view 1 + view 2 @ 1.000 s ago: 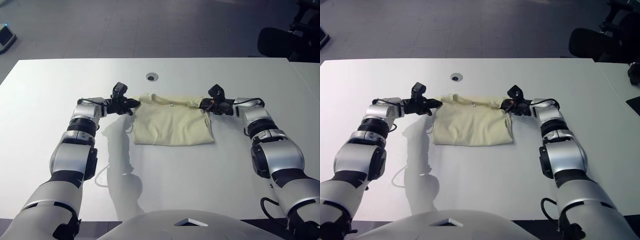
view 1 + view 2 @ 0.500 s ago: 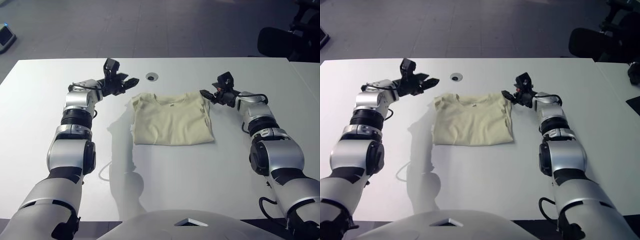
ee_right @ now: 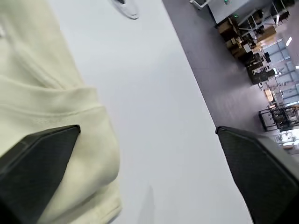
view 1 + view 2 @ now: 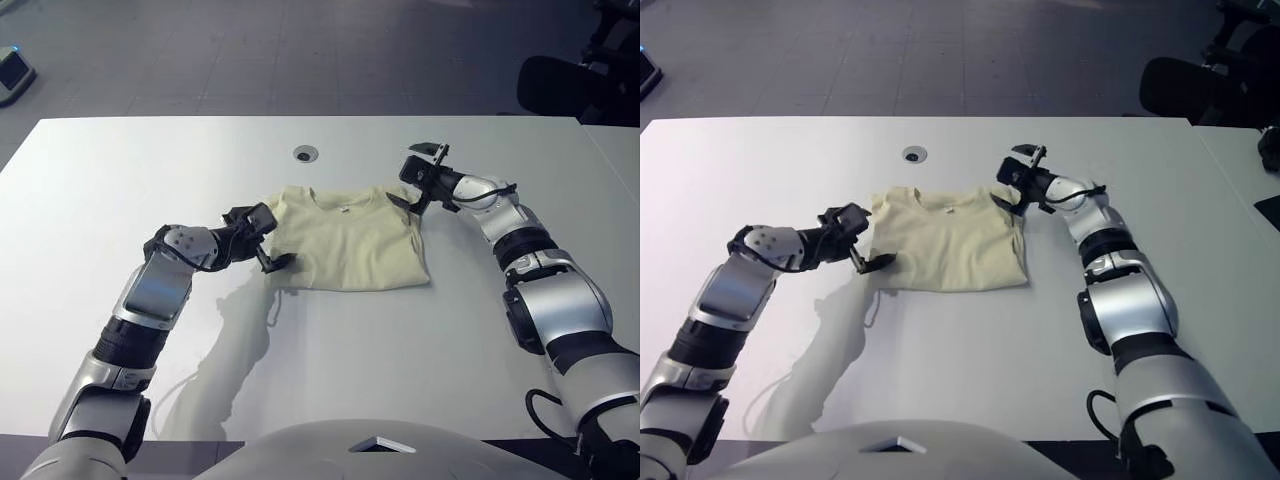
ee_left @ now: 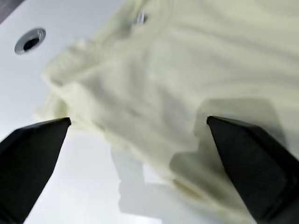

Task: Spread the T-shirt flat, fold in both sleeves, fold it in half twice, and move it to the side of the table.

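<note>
On the wide white table (image 4: 480,330) the pale yellow T-shirt (image 4: 350,240) lies in the middle, sleeves folded in. It looks light and limp, so I would pinch its corners. The left gripper (image 4: 272,240) is at its left edge and the right gripper (image 4: 412,180) at its far right corner, both with jaws apart.

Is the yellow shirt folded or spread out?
Folded. The T-shirt lies on the table as a compact rectangle, collar at the far edge, no sleeves sticking out.

Matt cloth T-shirt (image 4: 348,238), smooth table (image 4: 120,180)
</note>
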Robot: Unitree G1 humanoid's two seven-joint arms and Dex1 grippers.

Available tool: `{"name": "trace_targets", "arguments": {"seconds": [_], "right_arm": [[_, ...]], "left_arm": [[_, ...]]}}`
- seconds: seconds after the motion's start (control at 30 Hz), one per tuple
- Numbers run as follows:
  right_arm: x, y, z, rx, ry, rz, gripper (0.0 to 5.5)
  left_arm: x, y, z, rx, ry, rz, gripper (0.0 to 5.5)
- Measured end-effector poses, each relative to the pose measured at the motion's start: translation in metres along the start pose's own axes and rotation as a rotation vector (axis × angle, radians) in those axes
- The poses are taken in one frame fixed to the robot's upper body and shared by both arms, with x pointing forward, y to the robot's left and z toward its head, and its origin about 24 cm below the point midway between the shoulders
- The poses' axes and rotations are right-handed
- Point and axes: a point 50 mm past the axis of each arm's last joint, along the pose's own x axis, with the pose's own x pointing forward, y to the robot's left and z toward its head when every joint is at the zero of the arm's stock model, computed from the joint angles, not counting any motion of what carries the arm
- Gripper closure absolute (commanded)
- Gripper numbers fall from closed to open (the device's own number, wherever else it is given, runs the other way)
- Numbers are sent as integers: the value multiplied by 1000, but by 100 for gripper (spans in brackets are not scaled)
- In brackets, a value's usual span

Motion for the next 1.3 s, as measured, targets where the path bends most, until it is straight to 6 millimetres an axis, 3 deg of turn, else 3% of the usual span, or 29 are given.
{"name": "trace_targets", "arguments": {"seconds": [0.23, 0.47, 0.57, 0.67, 0.83, 0.9, 0.97, 1.03, 1.1, 1.17, 1.3], "right_arm": [[-11, 9, -7, -245, -26, 89, 10], [-45, 24, 4, -427, -184, 335, 10], [-61, 40, 21, -446, -244, 465, 10], [-70, 61, 43, -418, -318, 579, 10], [-80, 84, 98, -241, -494, 657, 10], [-78, 71, 114, -158, -534, 560, 10], [-77, 52, 113, -108, -504, 439, 10], [-70, 36, 110, -71, -472, 337, 10], [-58, 22, 103, -9, -435, 246, 10], [-37, 8, 93, 98, -385, 160, 10], [-6, 0, 79, 247, -327, 87, 10]], "left_arm": [[2, 6, -2, 124, 65, -8, 11], [15, 50, 1, 304, 142, -33, 11], [25, 72, 5, 410, 195, -28, 11], [38, 83, 16, 538, 218, -7, 11], [58, 91, 42, 745, 153, 84, 11], [53, 100, 67, 775, 43, 157, 11], [40, 113, 80, 739, -42, 227, 11], [25, 122, 78, 672, -98, 264, 11], [10, 128, 64, 600, -128, 299, 11], [-4, 123, 32, 487, -118, 330, 11], [-4, 95, -1, 306, -99, 332, 11]]}}
